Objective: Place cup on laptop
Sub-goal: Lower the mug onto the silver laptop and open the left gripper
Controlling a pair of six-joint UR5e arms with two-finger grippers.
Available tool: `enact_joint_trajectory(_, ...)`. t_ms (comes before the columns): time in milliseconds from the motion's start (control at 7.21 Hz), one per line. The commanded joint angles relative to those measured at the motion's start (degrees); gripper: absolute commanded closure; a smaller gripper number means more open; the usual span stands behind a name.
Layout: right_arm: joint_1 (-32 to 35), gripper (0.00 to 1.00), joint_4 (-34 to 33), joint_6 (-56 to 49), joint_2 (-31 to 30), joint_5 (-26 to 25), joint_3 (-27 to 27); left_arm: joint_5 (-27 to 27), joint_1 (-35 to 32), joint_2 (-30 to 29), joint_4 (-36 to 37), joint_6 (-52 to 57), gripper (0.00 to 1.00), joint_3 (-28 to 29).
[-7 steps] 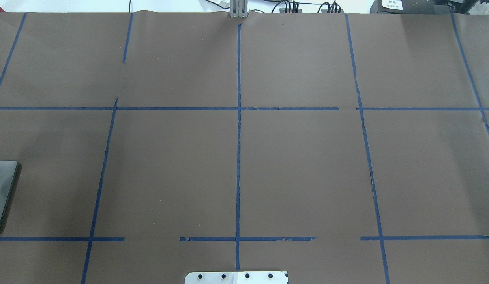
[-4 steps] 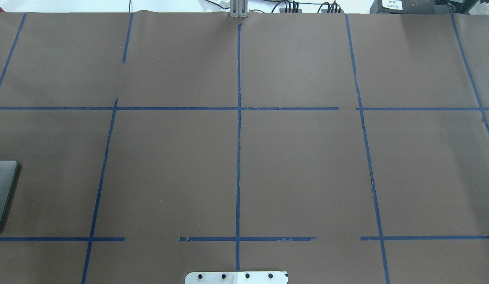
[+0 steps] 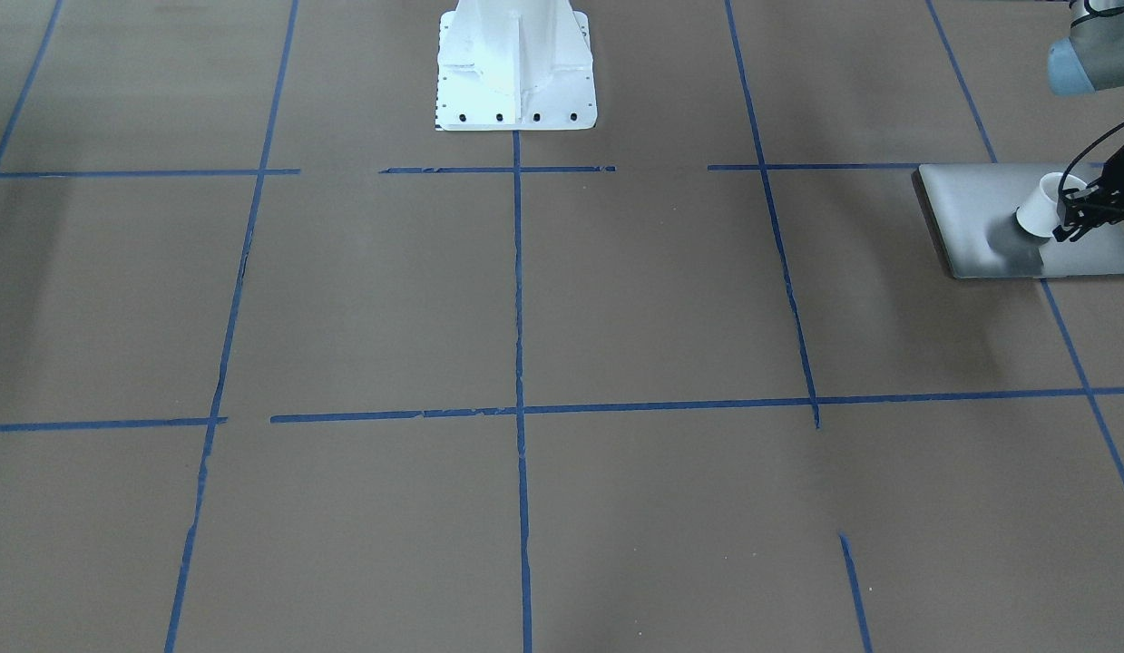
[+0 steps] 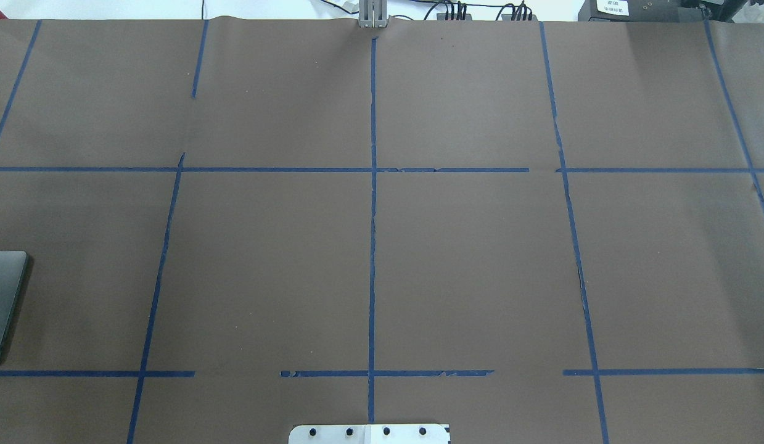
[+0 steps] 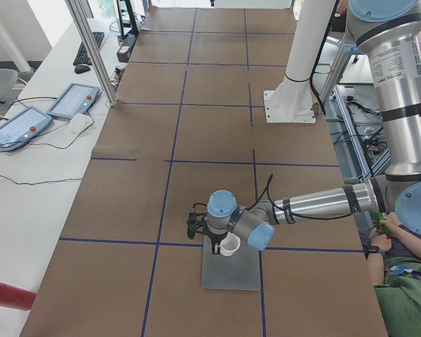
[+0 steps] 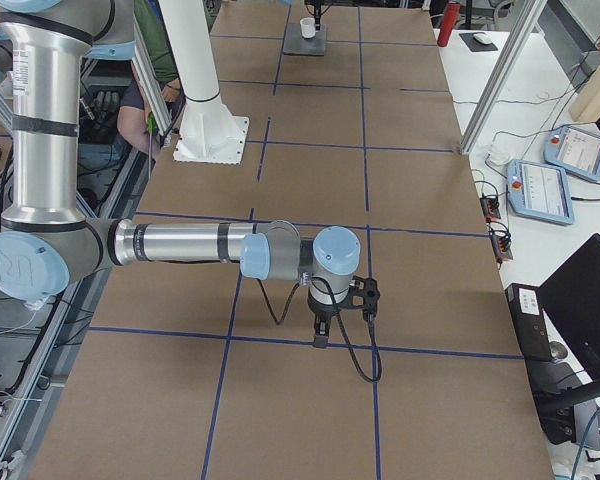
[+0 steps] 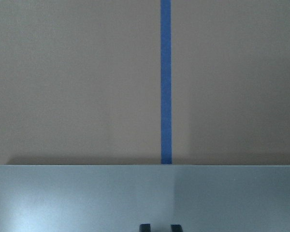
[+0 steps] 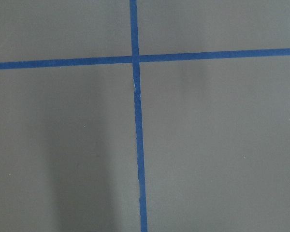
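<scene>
The silver-grey laptop (image 3: 979, 213) lies closed at the table's end on my left; it also shows in the overhead view (image 4: 2, 302) and the left wrist view (image 7: 135, 198). The small white cup (image 3: 1038, 210) is over its lid, tilted, with a dark shadow beside it; I cannot tell whether it touches. My left gripper (image 3: 1074, 216) is shut on the cup's rim side. In the exterior left view the cup (image 5: 229, 245) is at the laptop's (image 5: 231, 270) far edge. My right gripper (image 6: 320, 338) hangs over bare table; I cannot tell whether it is open or shut.
The white robot pedestal (image 3: 514, 63) stands at the table's robot side. Blue tape lines (image 8: 134, 59) grid the brown table. Two teach pendants (image 5: 74, 102) lie on a side table. A person (image 5: 407, 281) sits beside the table near the left arm.
</scene>
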Motion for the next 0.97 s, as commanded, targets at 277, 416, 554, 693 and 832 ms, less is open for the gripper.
enact_joint_trajectory(277,0.0,0.0,0.0,0.0,0.0,0.0,0.0,-5.3,-1.6,-0.7,0.9,1.3,0.0,-2.4)
enact_joint_trajectory(416,0.0,0.0,0.0,0.0,0.0,0.0,0.0,-5.4,-4.2,-0.9,3.4,5.8,0.0,-2.8)
enact_joint_trajectory(554,0.0,0.0,0.0,0.0,0.0,0.0,0.0,-5.3,-6.7,-3.7,10.5,12.1,0.0,-4.2)
enact_joint_trajectory(693,0.0,0.0,0.0,0.0,0.0,0.0,0.0,-4.9,-12.6,-7.5,17.9,19.4,0.0,-5.1)
enact_joint_trajectory(832,0.0,0.0,0.0,0.1,0.0,0.0,0.0,-4.7,-17.5,-10.6,23.5,24.7,0.0,-6.1)
